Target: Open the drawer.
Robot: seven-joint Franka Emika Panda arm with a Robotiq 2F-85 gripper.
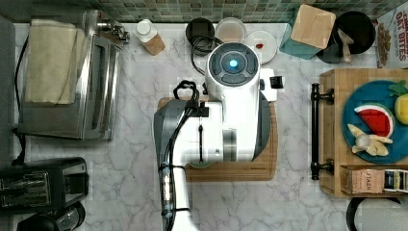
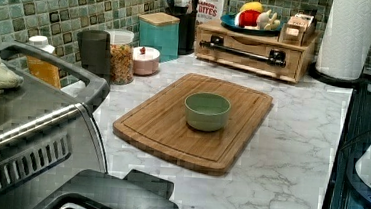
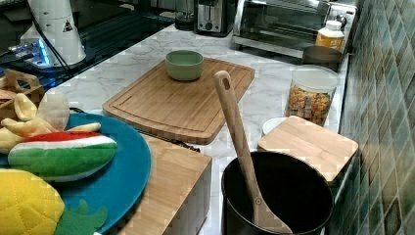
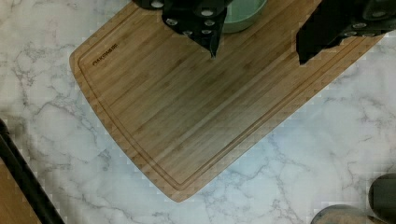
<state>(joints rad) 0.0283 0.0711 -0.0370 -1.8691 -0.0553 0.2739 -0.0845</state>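
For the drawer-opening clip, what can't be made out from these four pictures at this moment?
- The drawer's inside: the drawer sits shut in the left view, so its contents are hidden.
- The green bowl in the top view: mostly covered by the arm.
- The gripper in the wrist view: its upper part is cut off by the picture's edge, though the fingers stand apart over the cutting board.
- The black bar handle: just a corner stretch there.

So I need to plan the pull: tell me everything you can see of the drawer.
The drawer looks shut, its light-wood front flush in a low wooden box on the marble counter near the tiled wall. A long black bar handle on two black mounts runs across the front. A blue plate of toy fruit and a tea box sit on top. Nothing touches the handle.
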